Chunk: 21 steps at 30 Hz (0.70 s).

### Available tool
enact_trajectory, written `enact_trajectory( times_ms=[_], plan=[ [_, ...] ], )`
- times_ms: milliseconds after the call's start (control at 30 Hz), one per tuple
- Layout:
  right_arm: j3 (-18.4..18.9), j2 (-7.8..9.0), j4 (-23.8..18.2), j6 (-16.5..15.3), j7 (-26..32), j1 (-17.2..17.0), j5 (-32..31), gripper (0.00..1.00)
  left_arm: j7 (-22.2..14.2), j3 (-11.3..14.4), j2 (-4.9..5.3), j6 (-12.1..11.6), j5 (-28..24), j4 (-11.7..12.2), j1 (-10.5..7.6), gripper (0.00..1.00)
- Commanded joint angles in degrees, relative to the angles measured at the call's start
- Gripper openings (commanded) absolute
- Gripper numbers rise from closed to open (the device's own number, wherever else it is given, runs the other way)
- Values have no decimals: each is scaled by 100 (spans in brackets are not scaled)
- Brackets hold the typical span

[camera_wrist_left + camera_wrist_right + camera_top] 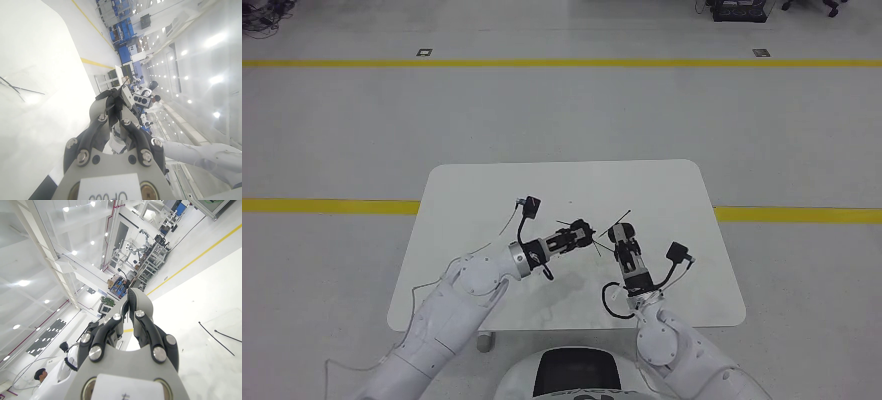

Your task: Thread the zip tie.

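Pale floor (342, 130) with yellow lines (332, 205); a white counter (492, 190) with rounded corners stands on it.

Zip tie (618, 218): black, held off the counter over its middle, between the two hands. Its thin end sticks out past the right hand's tip, slanting away from the robot. In the right wrist view it runs as a narrow black strand (128, 313) down the seam between the fingers. In the left wrist view a short strip (125, 82) juts from the right hand's tip.

Right hand (617, 235): clenched on the zip tie, fingers pressed flat together, tip pointing away from the robot and slightly toward the left hand. Its own view shows the closed tip (130, 292).

Left hand (585, 236): clenched, tip pointing across at the right hand; the two tips are just beside each other. In its own view the tip (113, 98) pinches a dark bundle with a thin grey-black strip curving out of it. Which part of the zip tie this is, cannot tell.

Loose ties (564, 224): black, lying flat on the counter just beyond the left hand. They look crossed over one another in the left wrist view (19, 89). In the right wrist view two (217, 339) lie near each other.
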Motion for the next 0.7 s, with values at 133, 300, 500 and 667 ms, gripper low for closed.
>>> enact_trajectory(
  times_ms=[133,300,500,667],
  plan=[
    [1,0,2,0,1,0,1,0,-1,-5,2,0,22,-24,3,0],
    [26,5,-7,0,72,24,-132,0,19,18,2,51,27,-46,9,0],
    [196,127,-152,0,-106,-159,-954,0,-708,-127,94,185,-321,-57,27,0],
    [157,292,-181,0,-490,-188,-1443,0,-1031,-306,184,233,-460,-176,143,0]
  ],
)
